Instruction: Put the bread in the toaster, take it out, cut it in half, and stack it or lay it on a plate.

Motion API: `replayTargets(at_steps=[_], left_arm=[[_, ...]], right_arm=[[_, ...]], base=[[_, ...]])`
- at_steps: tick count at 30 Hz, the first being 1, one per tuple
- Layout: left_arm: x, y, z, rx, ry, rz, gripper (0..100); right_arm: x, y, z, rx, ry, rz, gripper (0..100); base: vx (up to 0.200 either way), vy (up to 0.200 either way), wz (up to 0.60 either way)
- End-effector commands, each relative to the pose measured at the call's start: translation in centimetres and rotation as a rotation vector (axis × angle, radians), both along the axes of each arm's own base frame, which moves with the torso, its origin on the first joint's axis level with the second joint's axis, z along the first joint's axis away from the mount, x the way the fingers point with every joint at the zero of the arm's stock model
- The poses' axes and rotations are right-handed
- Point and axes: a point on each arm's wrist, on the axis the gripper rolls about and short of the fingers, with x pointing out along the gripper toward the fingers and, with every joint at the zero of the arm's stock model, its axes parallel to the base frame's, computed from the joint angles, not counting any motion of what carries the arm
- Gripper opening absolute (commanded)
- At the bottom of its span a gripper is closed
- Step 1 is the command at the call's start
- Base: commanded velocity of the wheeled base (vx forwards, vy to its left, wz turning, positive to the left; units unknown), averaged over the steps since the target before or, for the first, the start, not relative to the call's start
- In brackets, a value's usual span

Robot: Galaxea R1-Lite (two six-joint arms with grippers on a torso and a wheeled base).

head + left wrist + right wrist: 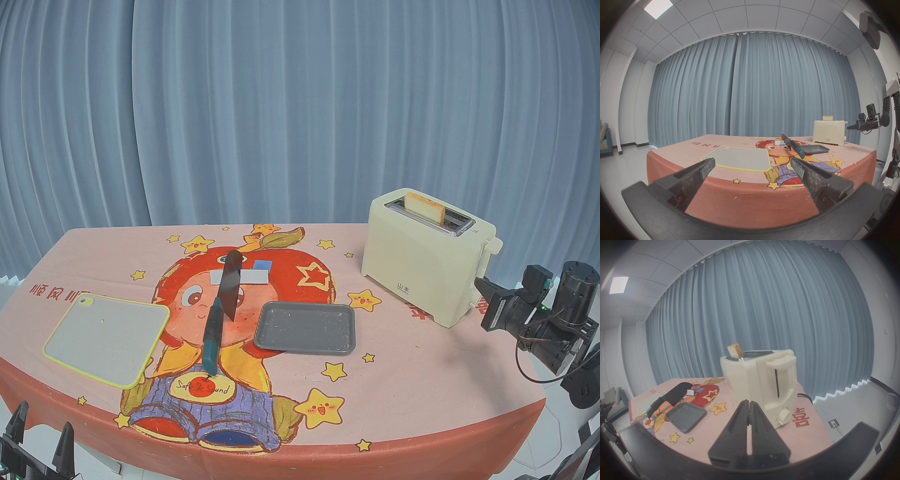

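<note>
Right now the bread (425,207) stands on edge in the toaster (428,256), its top poking out of the slot, at right of centre in the head view. The toaster sits on the table (437,375) toward its right side.

- Right gripper (481,286): at the right edge of the head frame, level with the toaster's lower half, tips pointing at its lever end. Jaws pressed together with nothing between them, plain in the right wrist view (748,403). Near the toaster but apart from it; the left wrist view shows a small gap. The bread is above and beyond the jaws, untouched.
- Left gripper (40,431): lower left corner of the head frame, off the table's near edge. Jaws spread wide and holding nothing (753,162). The bread (827,118) is well apart from them, across the table.
- Board (106,339): left of the frame, flat, yellow-rimmed, bare.
- Knife (222,306): centre of the frame, between board and plate, teal handle toward the near edge, dark blade tilted up at the far end.
- Plate (306,327): grey, rectangular, just right of the knife, left of the toaster.
</note>
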Motion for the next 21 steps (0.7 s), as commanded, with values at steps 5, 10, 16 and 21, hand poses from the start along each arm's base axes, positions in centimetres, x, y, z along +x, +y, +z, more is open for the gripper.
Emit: replayTargets(at_steps=[5,10,16,21], left_arm=[[0.1,0.0,-0.5,-0.001,0.010,0.000,100],[0.1,0.0,-0.5,-0.001,0.010,0.000,100],[0.1,0.0,-0.5,-0.001,0.010,0.000,100],[0.1,0.0,-0.5,-0.001,0.010,0.000,100]], right_arm=[[-1.5,0.1,2.9,0.011,-0.129,0.013,0],[-1.8,0.1,3.3,-0.002,-0.149,0.017,0],[-2.2,-0.1,4.0,0.004,-0.184,0.015,0],[-2.4,-0.1,4.1,0.013,-0.192,0.034,100]], base=[[0.000,0.000,0.00],[0.000,0.000,0.00],[0.000,0.000,0.00],[0.000,0.000,0.00]])
